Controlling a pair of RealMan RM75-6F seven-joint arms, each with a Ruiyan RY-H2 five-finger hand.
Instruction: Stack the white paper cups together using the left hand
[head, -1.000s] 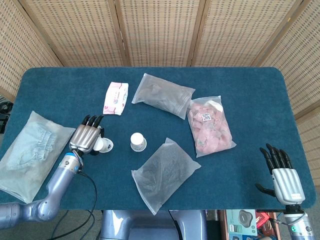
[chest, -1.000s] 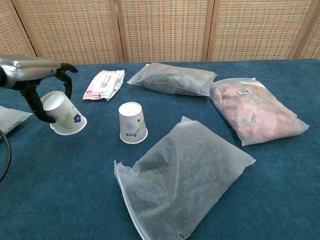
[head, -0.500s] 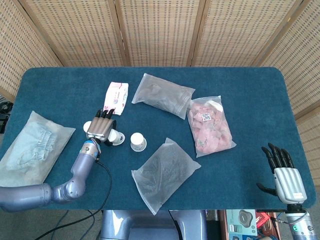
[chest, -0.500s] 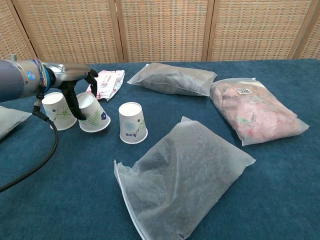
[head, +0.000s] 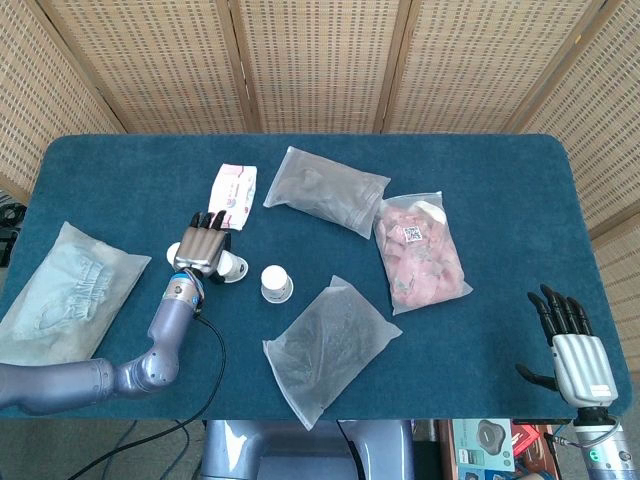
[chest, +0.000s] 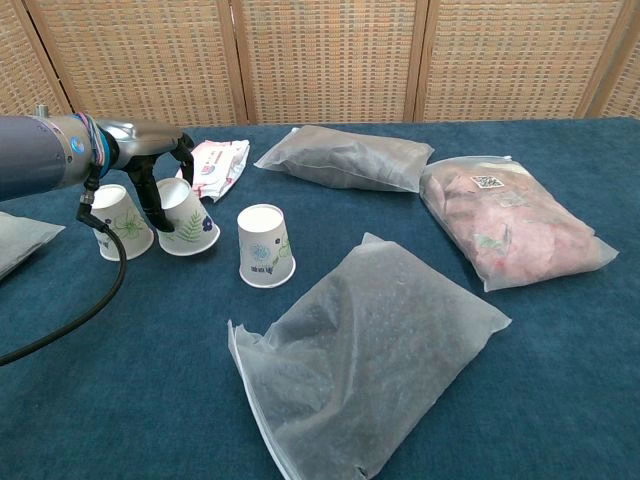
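Note:
My left hand (chest: 148, 170) (head: 201, 246) grips a tilted white paper cup with a fern print (chest: 188, 220) (head: 233, 268), fingers over its top and the thumb down its left side. Its rim is at or just above the table. A second white cup (chest: 120, 222) stands upside down just left of it, close to the thumb; in the head view the hand mostly hides it. A third cup (chest: 266, 246) (head: 276, 283) stands upside down a little to the right, apart from the hand. My right hand (head: 569, 340) hovers over the table's near right corner, fingers spread and holding nothing.
A pink wet-wipes pack (chest: 212, 166) lies just behind the left hand. A grey bag (chest: 345, 156), a pink-filled bag (chest: 505, 222) and a frosted bag (chest: 365, 350) lie on the blue table (head: 480, 180). A pale blue bag (head: 60, 305) lies at the left edge.
The left hand carried the fern cup rightwards and away from me, bringing it beside the second cup. In the last half second it shifted only slightly.

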